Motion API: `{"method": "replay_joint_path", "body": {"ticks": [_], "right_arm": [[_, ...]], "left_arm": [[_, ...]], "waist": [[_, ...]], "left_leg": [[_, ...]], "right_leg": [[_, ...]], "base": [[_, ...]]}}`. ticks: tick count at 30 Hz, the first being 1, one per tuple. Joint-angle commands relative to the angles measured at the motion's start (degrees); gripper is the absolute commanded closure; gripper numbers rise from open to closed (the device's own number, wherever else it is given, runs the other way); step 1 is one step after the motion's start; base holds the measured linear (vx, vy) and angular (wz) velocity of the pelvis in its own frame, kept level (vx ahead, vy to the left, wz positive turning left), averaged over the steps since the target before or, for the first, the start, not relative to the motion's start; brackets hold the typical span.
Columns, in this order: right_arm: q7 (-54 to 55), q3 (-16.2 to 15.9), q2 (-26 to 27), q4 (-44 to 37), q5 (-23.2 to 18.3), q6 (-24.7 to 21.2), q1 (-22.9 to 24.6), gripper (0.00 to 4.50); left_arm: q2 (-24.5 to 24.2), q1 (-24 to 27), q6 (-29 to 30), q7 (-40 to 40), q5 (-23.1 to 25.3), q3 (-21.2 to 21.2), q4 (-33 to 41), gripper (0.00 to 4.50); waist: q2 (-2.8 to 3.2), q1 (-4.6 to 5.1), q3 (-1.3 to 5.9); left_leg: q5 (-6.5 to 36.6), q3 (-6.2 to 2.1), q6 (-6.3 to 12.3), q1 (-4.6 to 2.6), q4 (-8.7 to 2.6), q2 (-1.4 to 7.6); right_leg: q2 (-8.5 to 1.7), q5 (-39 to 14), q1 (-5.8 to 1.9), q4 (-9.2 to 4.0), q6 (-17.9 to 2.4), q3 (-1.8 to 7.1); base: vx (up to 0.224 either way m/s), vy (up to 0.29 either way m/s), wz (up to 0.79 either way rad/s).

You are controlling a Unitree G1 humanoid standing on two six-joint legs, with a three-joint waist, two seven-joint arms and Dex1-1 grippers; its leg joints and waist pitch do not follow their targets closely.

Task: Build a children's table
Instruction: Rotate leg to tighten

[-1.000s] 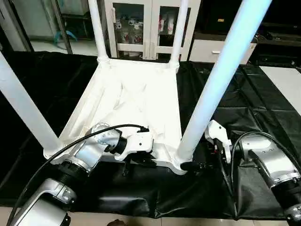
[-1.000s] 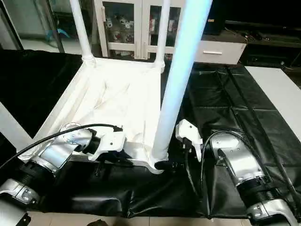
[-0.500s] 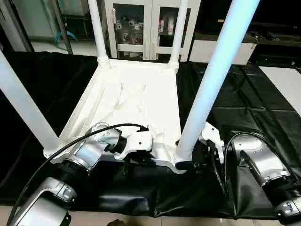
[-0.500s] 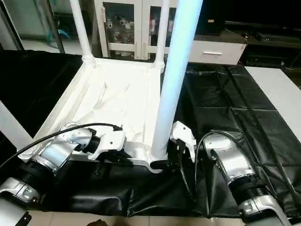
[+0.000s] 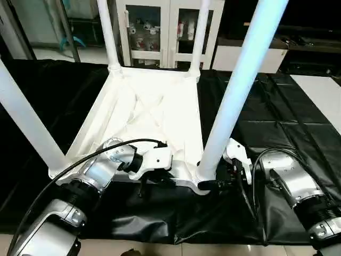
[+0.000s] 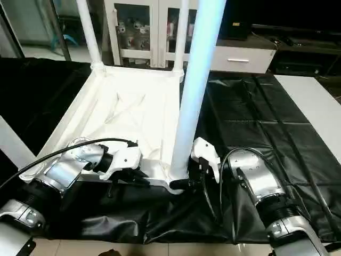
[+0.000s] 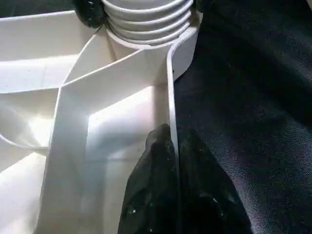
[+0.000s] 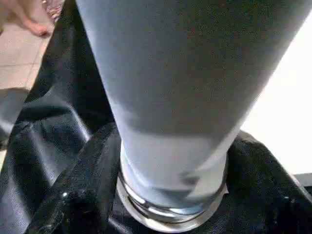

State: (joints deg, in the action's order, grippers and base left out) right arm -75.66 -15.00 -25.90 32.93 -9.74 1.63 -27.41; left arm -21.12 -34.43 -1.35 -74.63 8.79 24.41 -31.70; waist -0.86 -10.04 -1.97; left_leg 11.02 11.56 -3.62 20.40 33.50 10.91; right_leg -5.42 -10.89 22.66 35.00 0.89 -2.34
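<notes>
Tabletop (image 5: 154,112) of the children's table lies upside down on the black-draped worktable (image 5: 277,117), ribbed underside up, with four legs standing upright in its corner sockets.

Near right leg (image 5: 234,90): right gripper (image 8: 170,195) sits at its base, just above the socket. Wrist view shows one black finger (image 8: 83,190) on each side of the tube, both pressed against it, so the claw is spread about as wide as the leg's foot and clamped round it. From the head views, the fingertips (image 5: 210,185) reach in at the corner from the right.

Near edge of the top: left gripper (image 7: 170,161) pinches the thin upright rim wall (image 7: 170,97), one finger (image 7: 151,185) inside the frame and the other outside over the black cloth. Claw nearly closed, only the wall between the pads. Grip point is a short way along the rim from the near right socket (image 7: 146,24).

Far legs (image 5: 106,32) stand at the rear corners, in front of a white cabinet (image 5: 160,26). Near left leg (image 5: 26,128) leans out toward the left edge of the head view.
</notes>
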Motion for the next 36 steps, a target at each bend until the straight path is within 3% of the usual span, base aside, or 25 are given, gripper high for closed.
{"method": "replay_joint_path", "body": {"ticks": [1, 2, 6, 9, 10, 12, 15, 16, 18, 19, 22, 25, 27, 30, 33, 34, 36], "right_arm": [[7.22, 3.5, 1.47, 1.7, -0.65, -0.05, -0.1, 1.76], [10.06, 4.43, 2.23, 2.41, -0.59, -0.24, 0.1, 1.76], [20.67, 7.33, 5.75, 6.29, -0.28, -1.01, 0.39, 1.77], [25.87, 8.69, 8.32, 7.91, -0.4, -1.36, 0.34, 1.78], [31.75, 9.75, 11.02, 9.85, 0.19, -1.51, -0.39, 1.78], [37.16, 10.4, 13.08, 11.82, 1.11, -1.34, -1.32, 1.78], [47.06, 11.25, 16.35, 15.44, 2.68, -1.23, -3.5, 1.78], [59.61, 13.26, 19.66, 19.42, 3.46, -1.78, -6.72, 1.78], [60.9, 13.55, 20.04, 19.88, 3.55, -1.77, -7.09, 1.78], [66.98, 15.07, 21.85, 21.49, 3.31, -1.51, -8.72, 1.78], [72.66, 15.65, 23.54, 22.62, 4.33, -0.71, -10.22, 1.78], [72.07, 15.79, 25.02, 23.31, 4.13, 1.05, -10.99, 1.78], [67.02, 17.65, 27.36, 24.2, 0.67, 3.04, -11.69, 1.78], [64.35, 16.66, 26.97, 23.06, 1.31, 5.94, -11.28, 1.78], [59.61, 16.4, 25.89, 20.78, 0.33, 6.87, -10.3, 1.78], [57.75, 16.21, 24.93, 19.25, -0.01, 6.99, -9.69, 1.08], [55.61, 16.04, 23.89, 17.54, -0.42, 7.0, -9.02, 1.08]], "left_arm": [[0.86, 1.19, 1.18, 0.97, 1.68, 2.18, -2.9, 4.5], [1.55, 0.93, 2.49, 2.16, 1.19, 1.33, -3.2, 4.5], [5.23, -0.93, 5.44, 9.07, 0.29, -1.65, -6.24, 4.5], [7.42, -2.12, 5.88, 12.52, -0.07, -2.76, -8.39, 4.5], [9.42, -3.59, 5.93, 16.06, 0.29, -3.26, -10.61, 4.5], [11.01, -4.81, 5.99, 18.98, 0.82, -3.57, -12.28, 4.5], [13.89, -7.1, 6.62, 24.41, 1.66, -4.38, -15.09, 4.5], [16.62, -9.6, 7.51, 31.76, 3.3, -4.79, -17.97, 4.5], [16.92, -9.9, 7.57, 32.67, 3.5, -4.88, -18.4, 4.5], [18.09, -10.83, 8.31, 35.18, 3.66, -5.39, -19.55, 4.5], [18.72, -11.61, 8.54, 37.07, 3.83, -5.74, -21.0, 4.5], [18.63, -12.01, 8.24, 37.93, 3.99, -6.13, -22.02, 4.5], [18.52, -12.38, 7.48, 38.22, 4.15, -6.66, -23.41, 4.5], [18.05, -12.4, 6.83, 37.4, 4.36, -6.6, -24.14, 4.5], [17.08, -12.38, 6.67, 36.32, 4.27, -6.46, -24.26, 4.5], [16.49, -12.2, 6.43, 35.44, 4.19, -6.36, -23.96, 4.5], [15.89, -11.96, 6.42, 34.57, 4.17, -6.24, -23.63, 4.5]], "waist": [[0.07, 0.68, 2.03], [0.26, 0.8, 2.0], [-0.03, 2.1, 1.73], [-0.11, 2.46, 1.75], [0.14, 2.4, 1.93], [0.19, 2.53, 2.07], [0.59, 3.2, 1.95], [0.84, 4.06, 1.95], [0.7, 4.17, 2.19], [1.18, 4.18, 2.42], [0.8, 4.27, 2.5], [0.92, 4.08, 2.79], [0.86, 4.03, 2.93], [0.93, 3.7, 3.03], [1.19, 3.52, 2.99], [1.06, 3.45, 2.91], [1.65, 3.33, 2.87]], "left_leg": [[24.09, -1.89, -1.34, -0.96, -5.51, 2.83], [24.26, -2.01, -1.46, -0.9, -5.56, 2.79], [25.57, -2.34, -1.87, -0.85, -5.66, 2.47], [25.62, -2.55, -1.59, -0.93, -5.69, 2.4], [24.12, -2.75, -1.24, -0.68, -5.96, 2.4], [23.06, -2.7, -1.25, -0.59, -6.09, 2.42], [24.12, -2.58, -2.23, -1.0, -6.1, 2.18], [25.18, -2.55, -2.99, -1.28, -6.07, 2.09], [24.32, -2.6, -2.72, -1.05, -6.06, 2.01], [21.31, -2.23, -1.82, -0.77, -6.01, 2.1], [18.6, -1.82, -0.75, -0.53, -5.82, 1.92], [15.83, -1.57, 0.47, -0.53, -5.48, 1.84], [14.37, -1.4, 2.0, -0.34, -5.23, 1.82], [10.81, -1.33, 3.26, -0.18, -4.99, 1.92], [11.02, -1.26, 3.75, -0.3, -4.96, 1.92], [12.11, -1.21, 3.81, -0.36, -5.0, 1.98], [13.16, -1.29, 3.57, -0.39, -5.09, 2.03]], "right_leg": [[-3.78, -23.68, -0.97, -5.56, -10.59, 2.1], [-3.82, -24.27, -0.98, -5.61, -10.47, 2.07], [-3.96, -30.87, -0.75, -6.37, -8.21, 1.83], [-4.1, -33.62, -0.69, -6.84, -6.98, 1.7], [-4.26, -33.08, -1.14, -6.92, -6.51, 1.54], [-4.16, -30.87, -1.23, -6.84, -6.89, 1.46], [-3.91, -30.23, -0.78, -7.0, -7.49, 1.41], [-3.59, -29.47, -0.49, -6.99, -8.03, 1.36], [-3.71, -28.0, -0.89, -6.84, -8.29, 1.36], [-3.51, -21.62, -1.08, -6.54, -9.52, 1.56], [-3.32, -16.96, -1.32, -6.13, -10.71, 1.63], [-3.29, -13.34, -1.5, -5.71, -11.58, 1.62], [-3.25, -10.19, -1.69, -5.35, -12.64, 1.63], [-3.17, -4.58, -2.03, -4.7, -14.24, 1.5], [-3.19, -4.53, -2.09, -4.73, -14.81, 1.46], [-3.26, -5.9, -2.1, -4.96, -14.7, 1.48], [-3.28, -6.71, -2.16, -4.99, -14.58, 1.51]], "base": [[0.0, 0.0, 0.0], [0.0, 0.0, 0.0], [0.0, 0.0, 0.0], [0.0, 0.0, 0.0], [0.0, 0.0, 0.0], [0.0, 0.0, 0.0], [0.0, 0.0, 0.0], [0.0, 0.0, 0.0], [0.0, 0.0, 0.0], [0.0, 0.0, 0.0], [0.0, 0.0, 0.0], [0.035, -0.003, 0.02], [0.056, -0.007, 0.03], [0.034, -0.005, 0.0], [0.0, 0.0, 0.0], [0.0, 0.0, 0.0], [0.0, 0.0, 0.0]]}}
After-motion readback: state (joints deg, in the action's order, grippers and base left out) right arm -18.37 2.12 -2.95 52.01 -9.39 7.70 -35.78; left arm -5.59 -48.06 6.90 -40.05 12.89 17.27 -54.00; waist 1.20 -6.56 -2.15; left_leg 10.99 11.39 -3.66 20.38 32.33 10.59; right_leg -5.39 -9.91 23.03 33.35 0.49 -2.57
